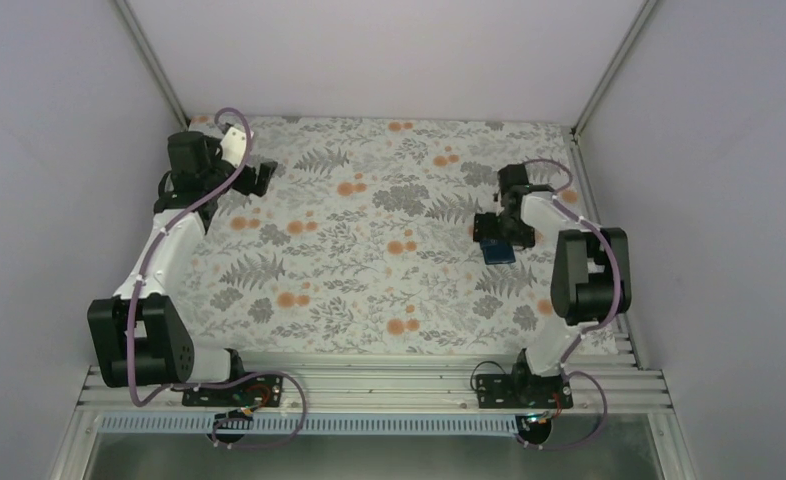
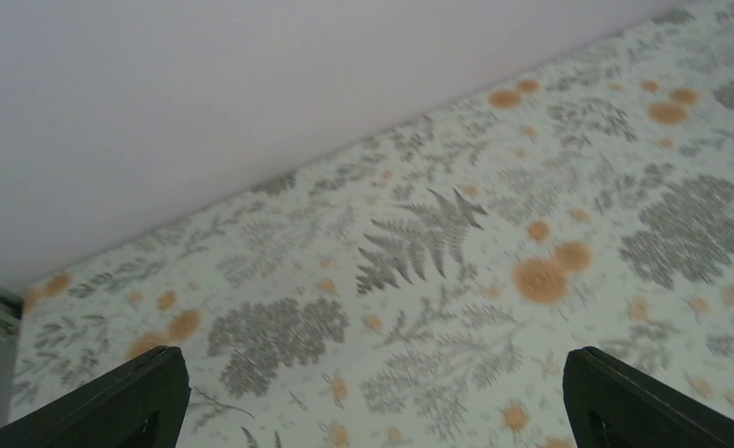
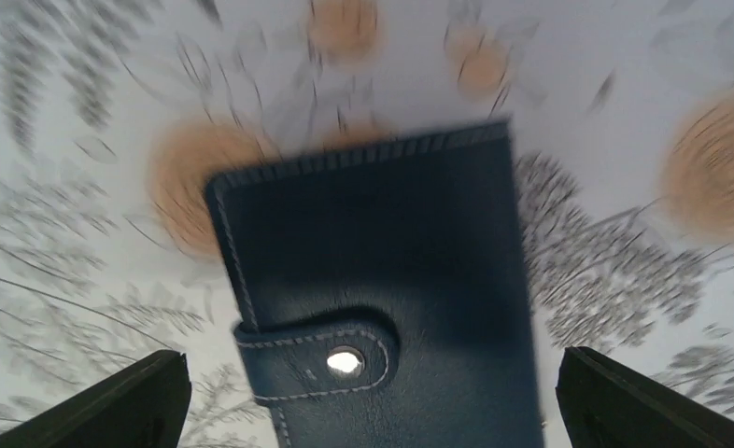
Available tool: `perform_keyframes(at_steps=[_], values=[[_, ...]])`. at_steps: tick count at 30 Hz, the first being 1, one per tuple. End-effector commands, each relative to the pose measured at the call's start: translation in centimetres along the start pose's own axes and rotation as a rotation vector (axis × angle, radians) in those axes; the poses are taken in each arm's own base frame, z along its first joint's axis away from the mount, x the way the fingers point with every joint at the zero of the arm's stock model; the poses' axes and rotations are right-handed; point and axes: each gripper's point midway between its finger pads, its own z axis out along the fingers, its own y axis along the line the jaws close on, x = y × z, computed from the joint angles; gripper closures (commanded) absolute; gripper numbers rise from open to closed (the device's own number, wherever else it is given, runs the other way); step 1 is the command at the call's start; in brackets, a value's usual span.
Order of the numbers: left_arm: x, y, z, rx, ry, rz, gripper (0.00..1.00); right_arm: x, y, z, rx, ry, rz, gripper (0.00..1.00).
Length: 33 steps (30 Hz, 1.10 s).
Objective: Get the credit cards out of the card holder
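Floral tablecloth (image 1: 369, 260) took up most of it. The left gripper (image 2: 373, 406) hung wide open at the far left, and the right gripper (image 3: 368, 397) was spread open too, over the navy card holder (image 3: 382, 252). My guess: pinching it while closed would just skid it. It lay flat on the right, long axis pointing away from the wrist, snap tab (image 3: 321, 359) fastened, no cards showing.

cloth (image 1: 369, 250): floral, grey ferns, orange blooms | walls (image 1: 389, 60): plain white | rail (image 1: 369, 385): metal
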Motion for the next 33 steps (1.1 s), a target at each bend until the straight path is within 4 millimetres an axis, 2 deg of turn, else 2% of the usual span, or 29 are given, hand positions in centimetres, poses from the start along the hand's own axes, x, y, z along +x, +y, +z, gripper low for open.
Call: perform_keyframes(at_steps=[1,5,11,17,20,24,30,33], values=[[0.6,-2.3,-1.3,0.115,0.048,0.038,0.0,3.6,-0.6,1.3,0.071,0.16,-0.041,0.01],[0.2,-3.1,-1.3,0.168,0.038,0.028,0.0,4.9,-1.1,2.3,0.097,0.204,-0.049,0.01],[-0.2,-3.6,-1.3,0.206,0.035,0.034,0.0,4.8,-1.6,3.3,0.124,0.22,-0.065,0.01],[-0.5,-3.9,-1.6,0.223,0.033,0.041,0.0,6.1,-1.0,5.1,0.084,0.265,-0.087,0.01],[-0.7,-4.1,-1.7,0.237,0.032,0.038,0.0,6.4,-0.8,5.5,0.074,0.273,-0.089,0.07],[-0.8,-4.7,-1.8,0.26,0.032,0.04,0.0,6.2,-0.3,5.4,0.042,0.266,-0.094,0.22],[-1.1,-5.5,-2.1,0.299,0.03,0.05,0.0,6.0,-0.1,5.4,0.041,0.255,-0.1,0.33],[-1.3,-5.7,-2.1,0.308,0.036,0.039,0.0,4.9,0.6,4.8,0.034,0.217,-0.119,0.36]])
